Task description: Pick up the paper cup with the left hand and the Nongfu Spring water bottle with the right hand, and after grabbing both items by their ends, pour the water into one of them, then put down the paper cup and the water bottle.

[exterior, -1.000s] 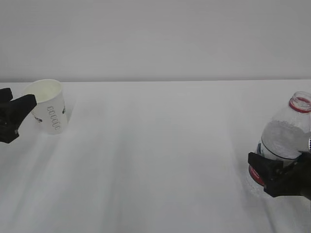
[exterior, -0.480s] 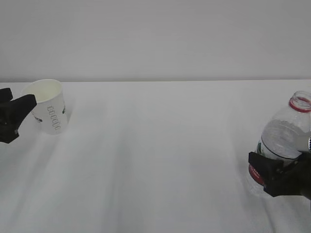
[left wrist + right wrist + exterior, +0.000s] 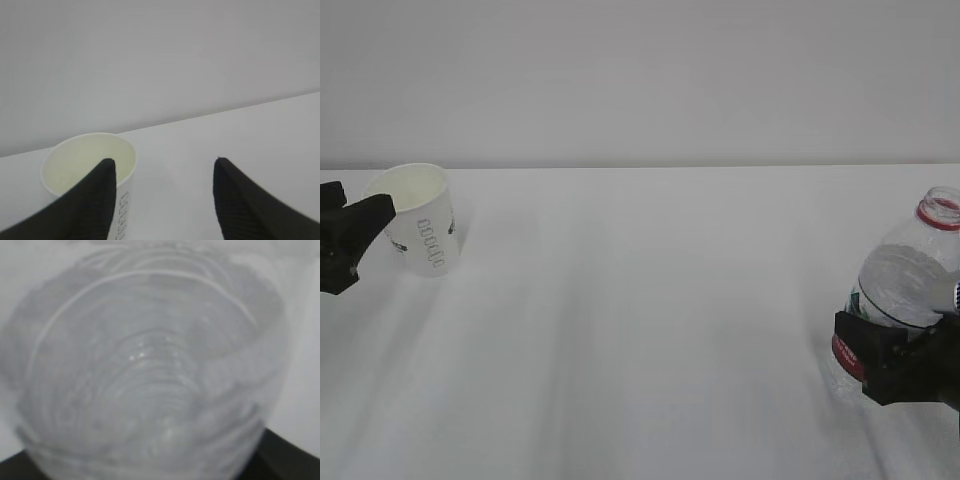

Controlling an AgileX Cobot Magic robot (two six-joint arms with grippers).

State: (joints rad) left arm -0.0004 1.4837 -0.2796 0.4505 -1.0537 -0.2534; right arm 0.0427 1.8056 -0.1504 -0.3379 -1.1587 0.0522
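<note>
Lettering in grey runs down the side of the paper cup (image 3: 420, 217), too small to read, with a small dark logo near its foot. The cup sits at the far left of the white table (image 3: 640, 330), its long axis leaning slightly, mouth up and tipped toward the camera. The left hand (image 3: 348, 240) has one finger across the cup's near wall; whether it pinches the cup cannot be told. The Nongfu Spring water bottle (image 3: 910, 290) stands at the far right, neck up and tilted right, its red-and-white label unreadable. The right hand (image 3: 895, 360) grips its lower body.
</note>
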